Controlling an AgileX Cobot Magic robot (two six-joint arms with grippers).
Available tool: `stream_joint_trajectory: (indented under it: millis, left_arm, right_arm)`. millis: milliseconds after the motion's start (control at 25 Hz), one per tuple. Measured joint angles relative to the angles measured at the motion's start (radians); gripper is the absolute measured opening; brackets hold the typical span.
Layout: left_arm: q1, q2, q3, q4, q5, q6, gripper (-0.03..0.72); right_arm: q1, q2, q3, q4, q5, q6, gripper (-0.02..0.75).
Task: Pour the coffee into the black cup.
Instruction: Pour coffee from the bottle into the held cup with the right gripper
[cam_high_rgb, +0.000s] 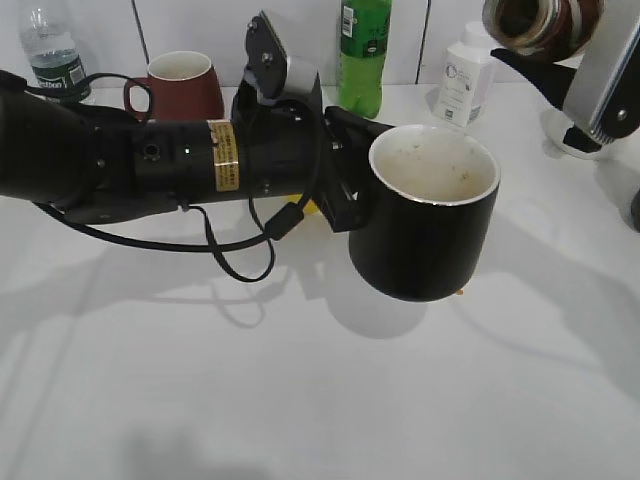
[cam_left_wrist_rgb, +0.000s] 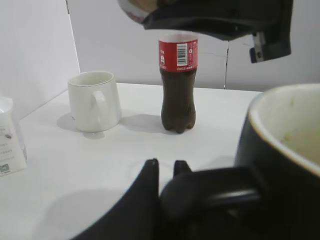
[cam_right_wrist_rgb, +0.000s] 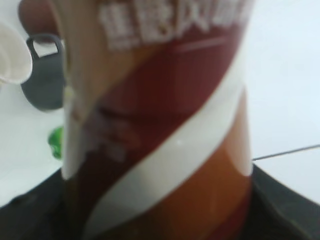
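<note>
A: Start at the left gripper (cam_high_rgb: 345, 190). What has it got?

B: It's pinching the handle of the black cup (cam_high_rgb: 425, 215) and holding the cup clear of the white table (cam_high_rgb: 300, 400), mouth up. Inside looks pale and nearly empty, just a few specks.

A: And the right gripper (cam_high_rgb: 600, 90)?

B: Clamped around the coffee bottle (cam_high_rgb: 535, 25), high at the right and tipped on its side, mouth towards the cup (the wrist camera sees little but its blurred label).

A: So the risk?

B: The bottle mouth looks to be off to the side of the cup, not over it. Tip further now and coffee probably lands on the table. A grip on the handle alone could also let the cup swing as it fills.

A: Anything nearby?

B: A green bottle (cam_high_rgb: 363, 55) and red mug (cam_high_rgb: 185, 85) stand behind, well apart.
</note>
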Motion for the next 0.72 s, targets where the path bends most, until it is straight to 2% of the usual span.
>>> stream_joint_trajectory:
  millis: [240, 520, 720]
  left_arm:
    - [0.0, 0.0, 0.0, 0.01, 0.0, 0.0, 0.055]
    - [0.0, 0.0, 0.0, 0.047, -0.016, 0.0, 0.055]
    - [-0.001, 0.0, 0.0, -0.016, -0.017, 0.0, 0.055]
  right_arm:
    - [0.0, 0.0, 0.0, 0.0, 0.024, -0.11, 0.529]
    - [0.0, 0.0, 0.0, 0.0, 0.051, -0.146, 0.529]
    - [0.0, 0.0, 0.0, 0.0, 0.053, -0.172, 0.529]
